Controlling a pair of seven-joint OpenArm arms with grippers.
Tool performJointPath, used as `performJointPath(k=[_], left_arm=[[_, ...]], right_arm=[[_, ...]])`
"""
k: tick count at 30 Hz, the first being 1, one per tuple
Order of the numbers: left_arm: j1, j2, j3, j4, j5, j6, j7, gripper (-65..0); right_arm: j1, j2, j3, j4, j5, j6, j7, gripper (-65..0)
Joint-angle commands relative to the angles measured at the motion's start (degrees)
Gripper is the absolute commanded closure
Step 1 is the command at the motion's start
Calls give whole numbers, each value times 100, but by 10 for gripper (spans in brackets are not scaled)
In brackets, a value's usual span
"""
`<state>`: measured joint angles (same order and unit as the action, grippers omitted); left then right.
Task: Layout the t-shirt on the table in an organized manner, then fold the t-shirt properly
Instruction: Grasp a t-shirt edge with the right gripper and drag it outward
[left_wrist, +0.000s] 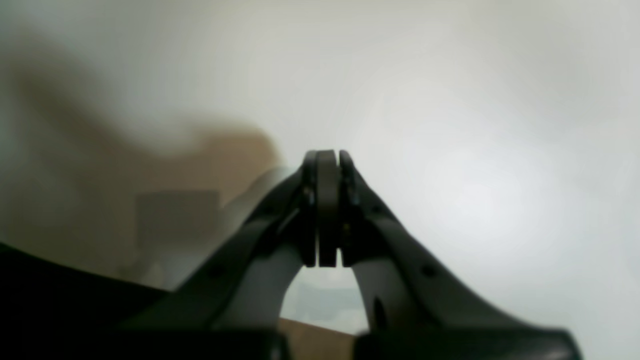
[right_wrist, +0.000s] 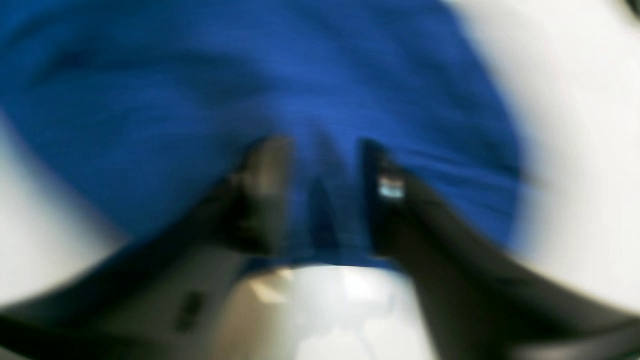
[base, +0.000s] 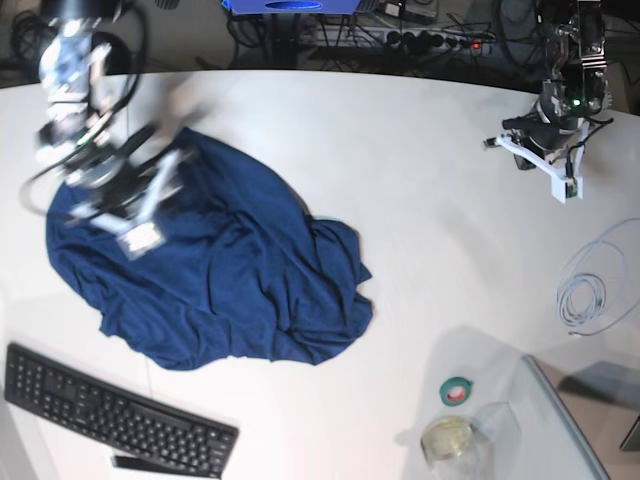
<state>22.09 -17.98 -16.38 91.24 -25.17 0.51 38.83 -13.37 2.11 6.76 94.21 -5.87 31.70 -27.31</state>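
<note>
**Navy t-shirt lies rumpled at the table's left; one arm over it, the other well off to the right**

At the far left of the base view, the right gripper (base: 150, 205) hangs over the upper-left part of the t-shirt (base: 230, 290), its arm smeared by motion blur. In the right wrist view the same gripper (right_wrist: 325, 195) shows its two fingers parted with blue cloth visible in the gap between them; the picture is too blurred to tell whether the tips touch the fabric, and nothing is seen pinched between them.

The t-shirt (right_wrist: 250, 90) lies in a loose, wrinkled heap on the white table (base: 420, 200), spread across the left half, with a bunched fold along its right edge. Below it, near the table's front-left edge, lies a black keyboard (base: 110, 410), apart from the cloth.

Further right, near the front edge, a roll of green tape (base: 457, 391) sits just above a clear jar (base: 447, 438). A coiled pale cable (base: 592, 285) rests by the right edge.

At the upper right, the left gripper (base: 553, 172) stands well apart from the t-shirt. In the left wrist view this gripper (left_wrist: 327, 210) has its jaws pressed together with nothing between them, against a blurred pale background.
</note>
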Motion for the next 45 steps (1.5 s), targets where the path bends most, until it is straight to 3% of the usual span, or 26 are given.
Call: performJointPath(k=[1,3,4,8,10,15,22,24,29,32,45], left_arm=[[-6,-70,-133,102,-28,-21,-89,0],[20,-70,-423,102,-28,-21,-89,0],[20,-70,-555,102,-28,-21,-89,0],[20,-70,-766,102,-28,-21,-89,0],[20,-70,-757,102,-28,-21,-98,0],[20,-44,-722,102,-28,-21,-98,0],[29,-44,-713,102,-28,-21,-98,0],[29,-44,-722,93,-28,-21,-98,0],[81,-44,-757,-170,-28,-21,-98,0],[90,-44,-757,-258,-28,-21,-98,0],[46,-44,-731,-249,-28,-21,-107,0]], right_arm=[[-13,92,-250,271,-59,-115,107,-401],[-206,75,-1024,359,-288,-414,116,-542],[-215,31,-1402,271,-508,-678,124,-564],[-101,4,-2474,-186,-1396,-1830,239,-531],[-74,4,-2782,-265,-1580,-2085,274,-528],[75,-136,-3283,-380,-1571,-2164,265,-524],[752,-576,-3274,-1479,-1571,-2164,265,-503],[893,-646,-3274,-1742,-1571,-2173,265,-425],[1077,-725,-3248,-2164,-1571,-2173,265,-95],[901,-734,-2870,-1962,-1571,-2173,265,-8],[-734,-541,-1516,1071,-1571,-2129,291,0]])
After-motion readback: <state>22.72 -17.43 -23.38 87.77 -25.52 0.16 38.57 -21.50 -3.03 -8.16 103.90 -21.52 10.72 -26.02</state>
